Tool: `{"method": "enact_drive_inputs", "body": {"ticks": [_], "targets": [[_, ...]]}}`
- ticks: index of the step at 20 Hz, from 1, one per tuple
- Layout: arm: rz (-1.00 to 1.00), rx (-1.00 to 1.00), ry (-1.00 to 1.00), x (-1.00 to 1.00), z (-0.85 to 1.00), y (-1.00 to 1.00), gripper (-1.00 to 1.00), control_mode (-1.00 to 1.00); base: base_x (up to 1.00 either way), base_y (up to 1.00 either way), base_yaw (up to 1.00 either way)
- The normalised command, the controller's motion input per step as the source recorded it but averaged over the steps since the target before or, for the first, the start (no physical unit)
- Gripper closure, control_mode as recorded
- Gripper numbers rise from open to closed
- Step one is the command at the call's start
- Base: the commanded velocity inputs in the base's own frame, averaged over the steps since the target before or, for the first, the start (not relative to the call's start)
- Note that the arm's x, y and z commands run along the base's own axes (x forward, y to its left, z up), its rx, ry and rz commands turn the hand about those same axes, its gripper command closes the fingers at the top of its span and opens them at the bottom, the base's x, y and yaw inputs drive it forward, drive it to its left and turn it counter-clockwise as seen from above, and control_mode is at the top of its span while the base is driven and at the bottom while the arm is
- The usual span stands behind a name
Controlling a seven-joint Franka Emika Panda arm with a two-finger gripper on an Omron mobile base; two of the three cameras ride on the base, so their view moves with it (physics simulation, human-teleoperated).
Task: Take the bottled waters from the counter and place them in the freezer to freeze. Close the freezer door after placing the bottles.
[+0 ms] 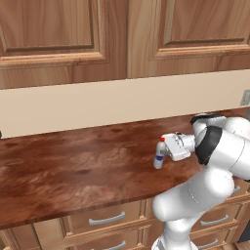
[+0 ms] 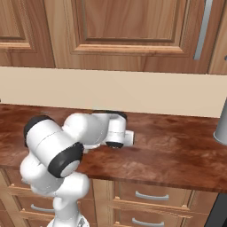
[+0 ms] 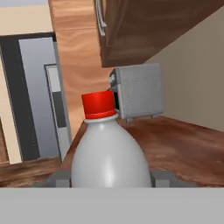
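The tool (image 1: 162,151) pinches the red-capped bottle (image 1: 159,157), fingers pressed on both its sides. The bottle stands upright on the bench (image 1: 73,171), toward the front edge.

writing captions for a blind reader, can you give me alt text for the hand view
A white bottle with a red cap stands close up between the gripper fingers, which press against its sides. Behind it a dark wood-grain counter runs to a grey toaster-like appliance under wooden wall cabinets, with a grey refrigerator at left.
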Motion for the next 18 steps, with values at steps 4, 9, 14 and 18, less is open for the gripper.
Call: {"method": "enact_drive_inputs", "body": {"ticks": [4,9,14,18], "targets": [[-0.04,0.09,0.0,-0.68,0.95,0.29,1.0,-1.0,0.0,0.0,0.0],[0.0,0.01,0.0,-0.34,0.4,0.28,1.0,1.0,-0.52,0.57,0.01],[0.0,0.0,0.0,0.0,0.0,0.0,1.0,1.0,-0.67,1.0,0.21],[0.0,0.0,0.0,0.0,0.0,0.0,1.0,1.0,-0.51,1.0,0.48]]}}
